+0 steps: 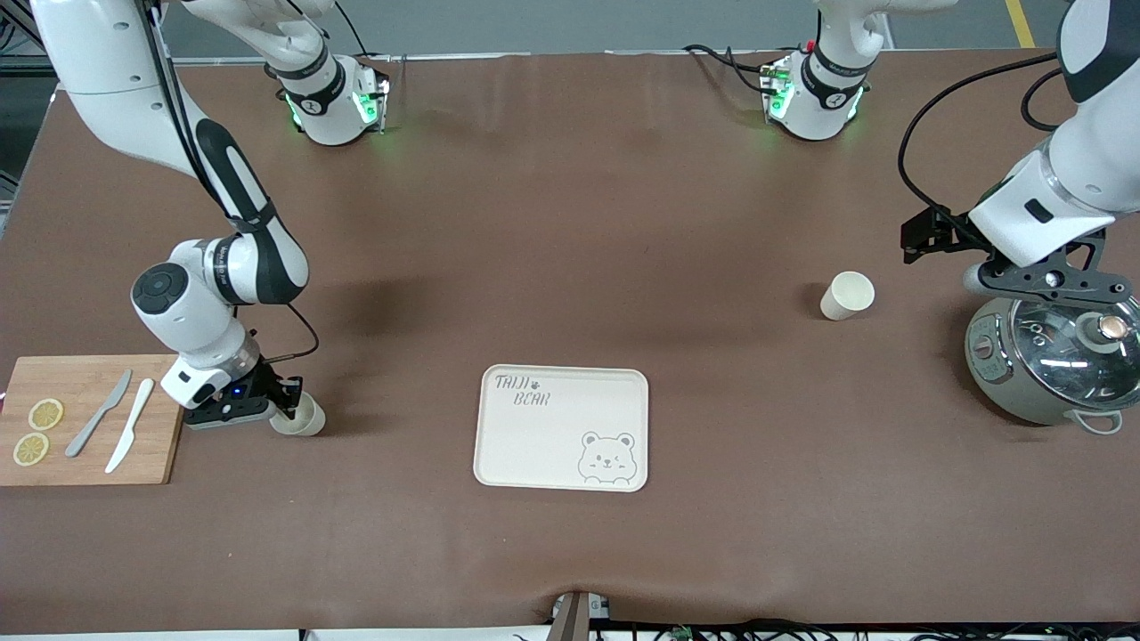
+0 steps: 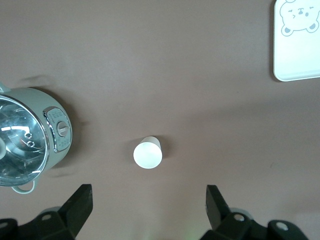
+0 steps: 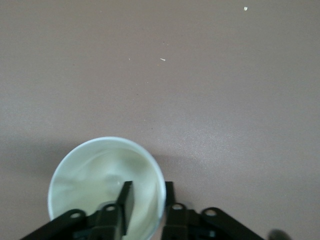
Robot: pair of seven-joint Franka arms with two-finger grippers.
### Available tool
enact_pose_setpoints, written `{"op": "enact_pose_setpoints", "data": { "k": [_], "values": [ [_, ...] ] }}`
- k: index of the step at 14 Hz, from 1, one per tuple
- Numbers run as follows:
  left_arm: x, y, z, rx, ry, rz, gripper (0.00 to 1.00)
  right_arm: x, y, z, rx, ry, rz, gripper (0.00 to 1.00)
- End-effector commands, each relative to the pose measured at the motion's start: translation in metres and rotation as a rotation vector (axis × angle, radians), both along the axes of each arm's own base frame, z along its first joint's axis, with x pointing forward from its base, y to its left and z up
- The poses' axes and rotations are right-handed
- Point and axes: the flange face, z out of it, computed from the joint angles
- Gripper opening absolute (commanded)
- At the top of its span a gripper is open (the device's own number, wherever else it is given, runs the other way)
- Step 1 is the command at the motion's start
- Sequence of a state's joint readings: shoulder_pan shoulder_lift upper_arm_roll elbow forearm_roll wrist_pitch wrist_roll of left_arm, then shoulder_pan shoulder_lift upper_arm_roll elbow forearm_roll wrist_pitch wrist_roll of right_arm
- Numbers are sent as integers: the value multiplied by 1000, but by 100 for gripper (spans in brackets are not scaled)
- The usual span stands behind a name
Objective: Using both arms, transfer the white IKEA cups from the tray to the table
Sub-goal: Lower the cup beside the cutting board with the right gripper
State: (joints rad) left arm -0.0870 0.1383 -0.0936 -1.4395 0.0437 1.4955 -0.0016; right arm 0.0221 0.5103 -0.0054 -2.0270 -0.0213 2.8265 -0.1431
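Observation:
One white cup [image 1: 847, 295] stands upright on the brown table toward the left arm's end; it also shows in the left wrist view [image 2: 148, 153]. My left gripper [image 1: 1055, 283] hangs open and empty over the table by the pot, its fingers [image 2: 80, 205] wide apart and short of that cup. The second white cup [image 1: 305, 420] is beside the cutting board at the right arm's end. My right gripper [image 1: 283, 411] is partly open astride its wall, one finger [image 3: 126, 200] inside the cup [image 3: 95, 180] and one outside. I cannot tell whether this cup is lifted.
A cream bear-printed tray [image 1: 534, 445] lies mid-table near the front camera, and shows in the left wrist view [image 2: 297, 60]. A pot with a glass lid [image 1: 1051, 361] sits under the left wrist. A wooden cutting board [image 1: 89, 392] holds lemon slices and two knives.

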Motion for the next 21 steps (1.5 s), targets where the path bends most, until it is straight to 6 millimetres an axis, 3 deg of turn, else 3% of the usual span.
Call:
{"op": "enact_pose_setpoints", "data": {
  "k": [1,3,13,21],
  "values": [
    [1,-1,6,8,2,-14,100,1,-3,-1,9,-10,1,72],
    [1,-2,6,7,3,-13,100,1,-3,-1,9,-11,1,100],
    [2,2,5,9,4,-7,100,4,-9,11,2,-4,14,100],
    [3,6,5,17,3,-7,100,15,-11,66,-1,140,10,100]
  ]
}}
